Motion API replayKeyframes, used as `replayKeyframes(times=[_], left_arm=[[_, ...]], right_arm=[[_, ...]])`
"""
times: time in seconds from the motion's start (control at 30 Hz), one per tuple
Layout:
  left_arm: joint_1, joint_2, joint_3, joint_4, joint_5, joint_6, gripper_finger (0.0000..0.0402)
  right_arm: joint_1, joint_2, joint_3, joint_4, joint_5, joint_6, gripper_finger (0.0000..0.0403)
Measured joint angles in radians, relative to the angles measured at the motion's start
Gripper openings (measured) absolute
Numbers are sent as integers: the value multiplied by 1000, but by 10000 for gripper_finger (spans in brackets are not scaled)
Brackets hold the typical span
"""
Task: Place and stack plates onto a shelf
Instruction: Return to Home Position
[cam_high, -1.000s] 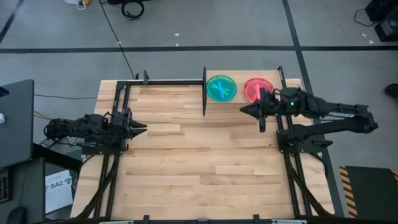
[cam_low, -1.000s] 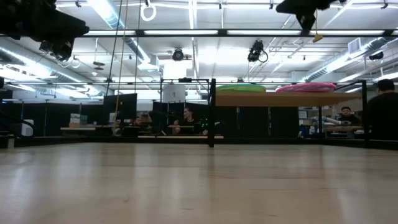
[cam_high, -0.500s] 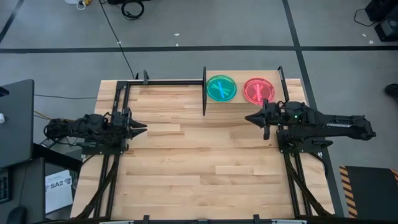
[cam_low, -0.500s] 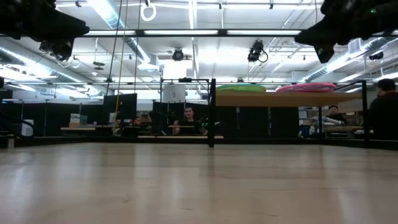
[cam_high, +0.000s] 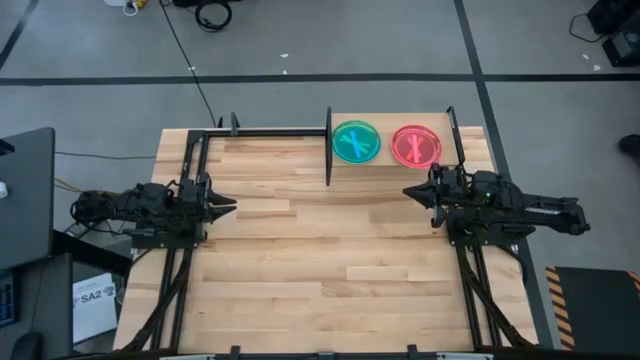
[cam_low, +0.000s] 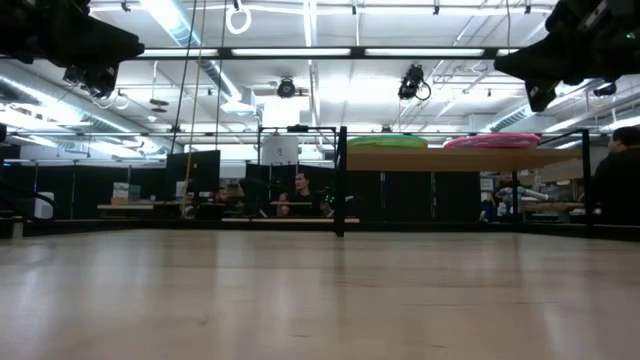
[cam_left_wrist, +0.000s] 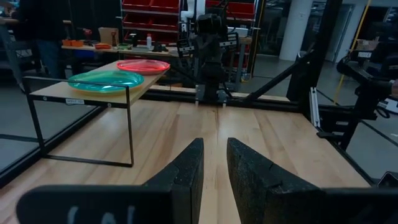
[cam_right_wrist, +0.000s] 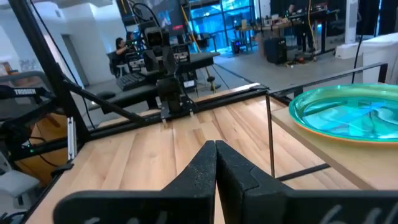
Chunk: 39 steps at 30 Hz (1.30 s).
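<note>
The shelf (cam_high: 386, 124) stands at the table's far right, a light-wood board on thin black posts (cam_low: 450, 158). Two stacks of plates lie on it: a teal-green stack (cam_high: 356, 142) on the left half and a pink stack (cam_high: 416, 146) on the right half. Both stacks also show in the low view (cam_low: 388, 142) (cam_low: 492, 141) and in the left wrist view (cam_left_wrist: 106, 79) (cam_left_wrist: 143, 65). My right gripper (cam_high: 410, 190) hovers shut just near of the shelf, pointing left, and holds nothing (cam_right_wrist: 216, 152). My left gripper (cam_high: 228, 206) waits over the table's left side, its fingers a narrow gap apart (cam_left_wrist: 214, 163).
A black metal frame (cam_high: 270, 130) runs along the table's far edge, left of the shelf. Bare wood tabletop (cam_high: 320, 260) spreads between the arms and toward the near edge. People sit in the room beyond the table (cam_low: 300, 195).
My right gripper has drawn back from over the pink stack, toward the table's near and right edges. Its arm has swung from a slant to lie level, pointing left. The plates have stayed put.
</note>
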Motion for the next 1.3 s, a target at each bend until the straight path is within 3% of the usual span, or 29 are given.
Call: replayKeyframes(times=[0.27, 0.63, 1.17, 1.3], left_arm=[[0, 0, -1, 0, 0, 7, 78], [0, 2, -211, 317, 0, 8, 78], [0, 9, -261, 342, 21, 57, 78], [0, 9, -261, 338, 36, 59, 78]], right_arm=[[0, -99, -50, 1, 0, -4, 12], [0, -115, -90, 19, 0, -20, 12], [0, -114, -92, -28, 0, -23, 12], [0, -114, -151, 20, -20, -17, 12]])
